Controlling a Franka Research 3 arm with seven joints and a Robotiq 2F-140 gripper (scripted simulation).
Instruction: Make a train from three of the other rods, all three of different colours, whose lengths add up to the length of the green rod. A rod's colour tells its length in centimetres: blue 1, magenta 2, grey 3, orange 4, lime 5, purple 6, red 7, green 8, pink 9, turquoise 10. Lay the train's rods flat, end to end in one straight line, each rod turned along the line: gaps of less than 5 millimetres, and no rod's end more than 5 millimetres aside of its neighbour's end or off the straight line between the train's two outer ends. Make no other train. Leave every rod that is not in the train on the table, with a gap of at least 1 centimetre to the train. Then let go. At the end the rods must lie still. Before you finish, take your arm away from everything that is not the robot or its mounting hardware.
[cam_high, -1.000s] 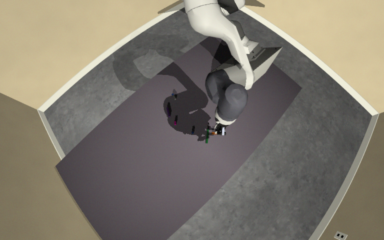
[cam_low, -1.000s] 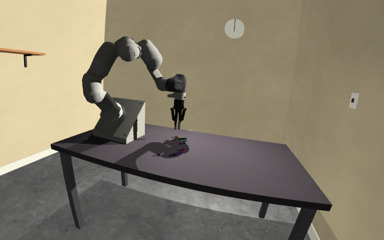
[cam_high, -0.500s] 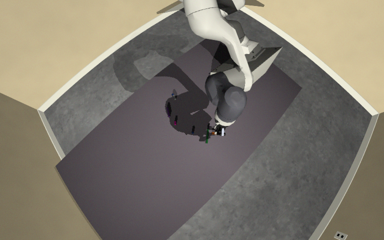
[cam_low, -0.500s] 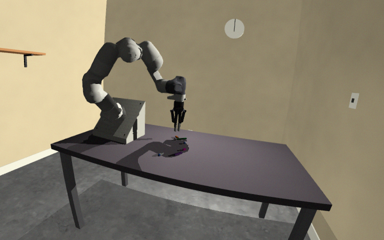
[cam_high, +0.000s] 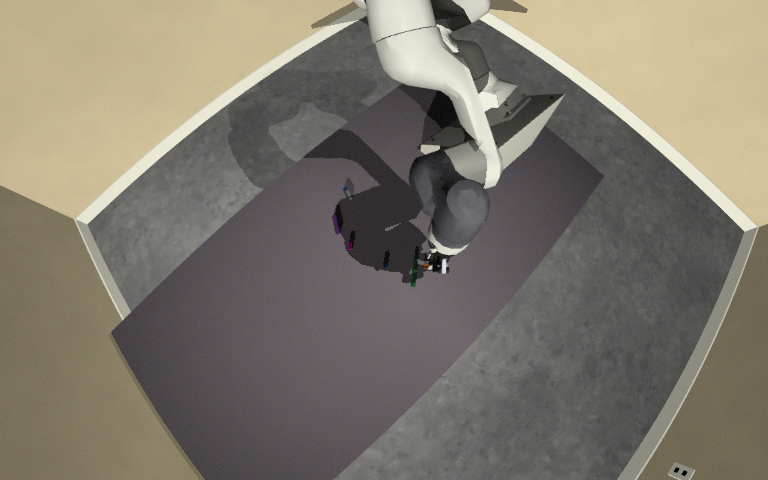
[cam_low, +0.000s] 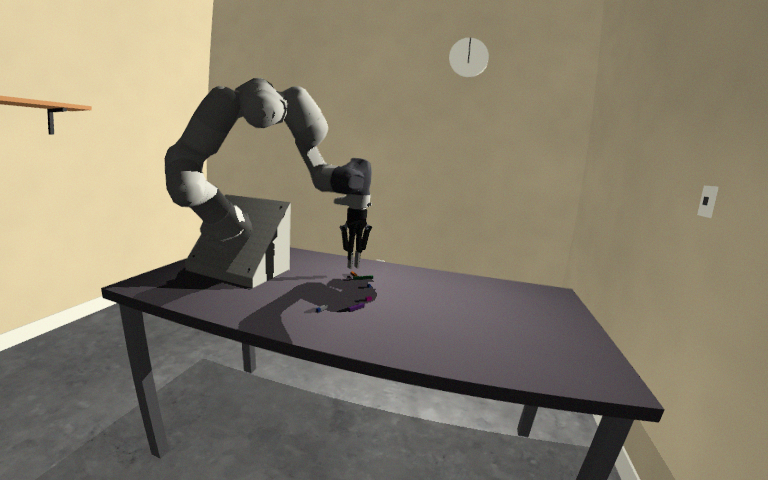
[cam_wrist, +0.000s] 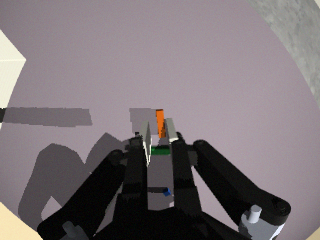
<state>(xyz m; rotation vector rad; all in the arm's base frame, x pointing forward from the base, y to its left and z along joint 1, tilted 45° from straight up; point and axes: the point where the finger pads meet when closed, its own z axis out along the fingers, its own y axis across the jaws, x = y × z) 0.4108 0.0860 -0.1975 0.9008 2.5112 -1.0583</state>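
Note:
My gripper (cam_low: 353, 261) hangs a little above the table, over the rods, with its fingers narrowed and nothing between them. In the wrist view the fingertips frame the green rod (cam_wrist: 160, 150) lying crosswise below; an orange rod (cam_wrist: 160, 122) points away just beyond it, and a bit of blue (cam_wrist: 166, 191) shows through the gap. From above, the green rod (cam_high: 415, 271) lies next to the gripper (cam_high: 438, 264), with the orange rod (cam_high: 425, 265) beside it. A blue rod (cam_high: 386, 259), a magenta rod (cam_high: 351, 242) and a purple rod (cam_high: 337, 220) lie to the left in the arm's shadow.
Another small blue rod (cam_high: 346, 190) lies farther back, with a greyish piece next to it. The robot's base block (cam_low: 243, 243) stands at the table's back left. The arm's shadow covers most rods.

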